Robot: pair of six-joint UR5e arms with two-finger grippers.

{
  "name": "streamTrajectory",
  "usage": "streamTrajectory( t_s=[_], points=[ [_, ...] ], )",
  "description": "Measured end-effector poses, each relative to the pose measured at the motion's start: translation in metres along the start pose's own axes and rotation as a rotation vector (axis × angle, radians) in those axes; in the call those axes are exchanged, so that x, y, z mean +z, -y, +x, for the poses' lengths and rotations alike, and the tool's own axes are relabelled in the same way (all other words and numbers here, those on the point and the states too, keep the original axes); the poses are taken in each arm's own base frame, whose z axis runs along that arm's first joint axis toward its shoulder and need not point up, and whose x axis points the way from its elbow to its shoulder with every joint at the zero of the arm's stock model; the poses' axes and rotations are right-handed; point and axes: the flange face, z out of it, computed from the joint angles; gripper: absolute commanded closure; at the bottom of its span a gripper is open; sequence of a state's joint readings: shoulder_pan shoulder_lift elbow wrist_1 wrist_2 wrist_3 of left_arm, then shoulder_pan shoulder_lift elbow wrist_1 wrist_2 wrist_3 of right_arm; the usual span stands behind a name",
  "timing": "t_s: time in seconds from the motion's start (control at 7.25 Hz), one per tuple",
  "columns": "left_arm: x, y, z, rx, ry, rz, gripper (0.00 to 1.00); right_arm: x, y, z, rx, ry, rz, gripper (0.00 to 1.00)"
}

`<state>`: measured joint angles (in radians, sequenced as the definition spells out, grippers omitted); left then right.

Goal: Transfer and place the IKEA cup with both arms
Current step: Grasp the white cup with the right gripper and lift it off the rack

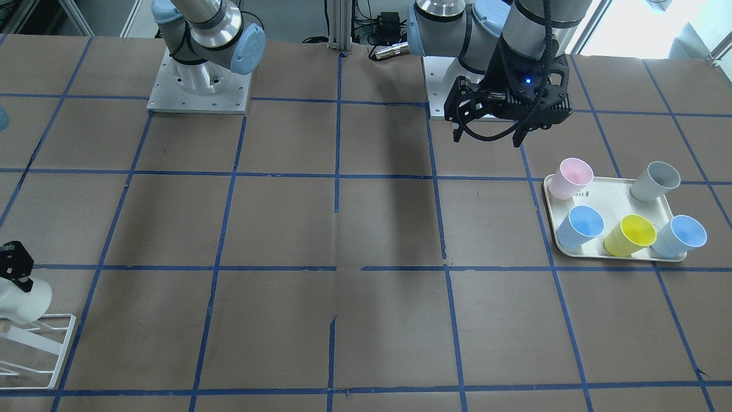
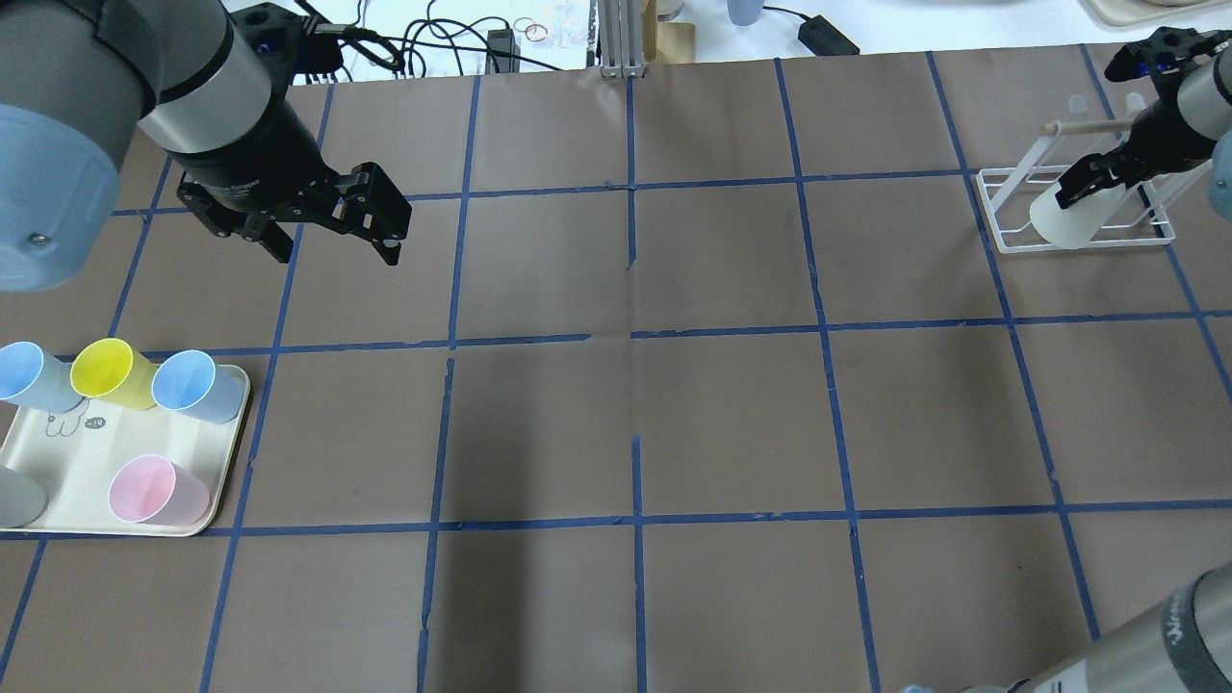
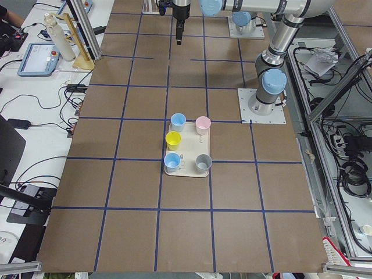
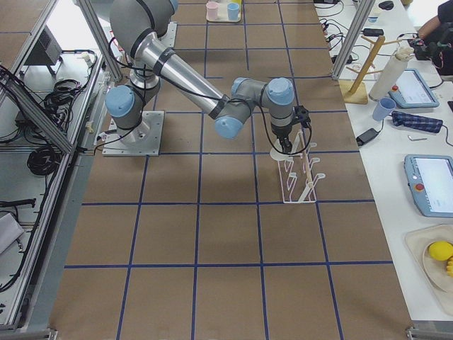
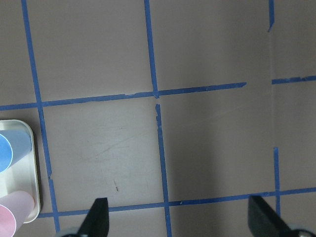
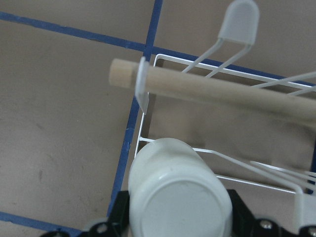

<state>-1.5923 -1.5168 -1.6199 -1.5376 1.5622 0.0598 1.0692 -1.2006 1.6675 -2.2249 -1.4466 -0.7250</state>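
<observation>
The off-white IKEA cup [image 2: 1059, 221] is tilted, with its base toward the wrist camera [image 6: 180, 207], over the white wire rack [image 2: 1001, 207] at the table's far right. My right gripper [image 2: 1092, 178] is shut on the cup, with a finger on each side of it. Both show at the left edge of the front-facing view, the cup [image 1: 23, 297] below the gripper [image 1: 14, 266]. My left gripper [image 2: 337, 245] is open and empty. It hangs above the bare table beyond the tray [image 2: 67, 472], and it also shows in the front-facing view [image 1: 489, 137].
The cream tray [image 1: 606, 200] holds a pink cup [image 2: 154, 489], a yellow cup [image 2: 111, 371], two blue cups [image 2: 197, 385] and a grey cup [image 1: 655, 182]. A wooden dowel [image 6: 217, 91] runs across the rack's top. Blue tape lines grid the brown table.
</observation>
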Motion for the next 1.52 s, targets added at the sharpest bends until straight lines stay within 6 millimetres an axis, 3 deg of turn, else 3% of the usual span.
streamTrajectory(
  t_s=[0.55,1.1,1.38,1.52],
  points=[
    [-0.002,0.001,0.000,-0.005,-0.006,0.005,0.00,-0.036,0.005,0.000,-0.004,-0.020,0.011,0.81],
    [-0.009,0.004,-0.004,-0.015,-0.009,0.020,0.00,-0.103,-0.002,-0.016,-0.012,-0.060,0.010,0.81],
    [-0.010,0.002,-0.006,-0.016,-0.010,0.021,0.00,-0.138,-0.002,-0.054,-0.027,-0.043,0.011,0.83],
    [-0.009,-0.001,-0.005,-0.011,-0.024,0.022,0.00,-0.155,0.002,-0.090,-0.002,-0.025,0.006,0.83]
  ],
)
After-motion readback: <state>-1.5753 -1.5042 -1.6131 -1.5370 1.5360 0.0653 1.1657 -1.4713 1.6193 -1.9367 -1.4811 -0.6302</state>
